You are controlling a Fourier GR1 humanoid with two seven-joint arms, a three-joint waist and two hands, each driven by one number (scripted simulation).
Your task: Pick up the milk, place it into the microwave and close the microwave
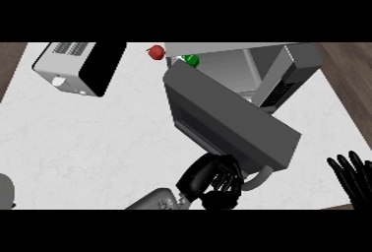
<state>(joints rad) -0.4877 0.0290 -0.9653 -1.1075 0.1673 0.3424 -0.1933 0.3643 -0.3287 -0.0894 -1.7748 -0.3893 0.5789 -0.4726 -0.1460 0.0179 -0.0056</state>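
Observation:
The grey microwave point(291, 69) stands at the counter's back right. Its door point(232, 118) is swung out towards me and hides much of the cavity point(232, 66). The milk shows in part inside the microwave, behind the door. My left hand point(207, 179) is at the door's near edge, its fingers curled against it just left of the curved grey handle point(260, 179); nothing is held in it. My right hand point(354, 178) rests open at the lower right edge, fingers up.
A white and black appliance point(76, 66) sits at the back left. A red object point(155, 52) lies by the microwave's left corner. A grey object point(4, 192) shows at the left edge.

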